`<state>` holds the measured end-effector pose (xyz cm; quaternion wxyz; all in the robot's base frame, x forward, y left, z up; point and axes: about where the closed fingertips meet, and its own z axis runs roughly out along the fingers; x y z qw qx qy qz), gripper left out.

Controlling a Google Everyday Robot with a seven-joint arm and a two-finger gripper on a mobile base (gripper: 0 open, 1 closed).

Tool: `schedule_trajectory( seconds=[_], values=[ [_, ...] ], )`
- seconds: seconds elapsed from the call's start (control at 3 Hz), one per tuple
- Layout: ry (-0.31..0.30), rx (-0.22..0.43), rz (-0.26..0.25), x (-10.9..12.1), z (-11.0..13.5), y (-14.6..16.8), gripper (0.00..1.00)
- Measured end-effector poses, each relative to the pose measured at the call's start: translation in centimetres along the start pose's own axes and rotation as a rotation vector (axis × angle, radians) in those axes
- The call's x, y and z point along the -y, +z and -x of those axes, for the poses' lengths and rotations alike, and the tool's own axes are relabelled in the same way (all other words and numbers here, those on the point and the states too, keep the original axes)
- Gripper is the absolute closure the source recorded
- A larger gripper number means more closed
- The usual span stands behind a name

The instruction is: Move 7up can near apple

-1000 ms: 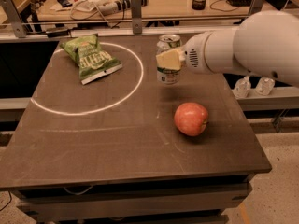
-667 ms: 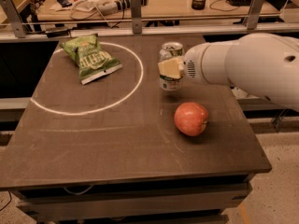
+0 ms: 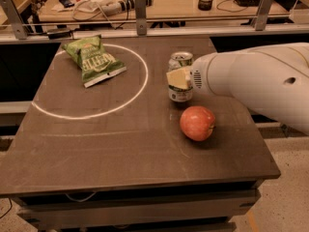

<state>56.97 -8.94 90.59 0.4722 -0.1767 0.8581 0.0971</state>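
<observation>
One counter [image 3: 96, 149]: dark, apple [image 3: 197, 123] toward its right side.
Arm [image 3: 260, 81]: white, entering from right of the apple.
Chip bag [image 3: 94, 59]: green, well left and behind the apple.
7up can [image 3: 179, 94]: upright, just behind the apple.
Tool [image 3: 180, 79]: clasping the 7up can.

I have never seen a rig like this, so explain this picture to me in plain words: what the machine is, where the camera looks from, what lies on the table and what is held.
The big white shape on the right is a robot arm. Its claw, at the arm's tip, is closed on the 7up can, which is upright. There is one camera, looking down at the dark table from its near side; its mounting is not shown. An apple lies just in front of the can, not touching it. A green chip bag lies at the far left, mostly inside a white circle marked on the top.
</observation>
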Motion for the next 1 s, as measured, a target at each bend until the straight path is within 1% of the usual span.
schedule_trajectory(
  seconds=[0.33, 0.67, 1.0],
  values=[
    [0.022, -0.018, 0.006, -0.83, -0.77, -0.01, 1.0],
    [0.083, -0.061, 0.017, -1.39, -1.62, 0.18, 0.82],
    [0.084, -0.063, 0.017, -1.46, -1.65, 0.16, 0.59]
  ],
)
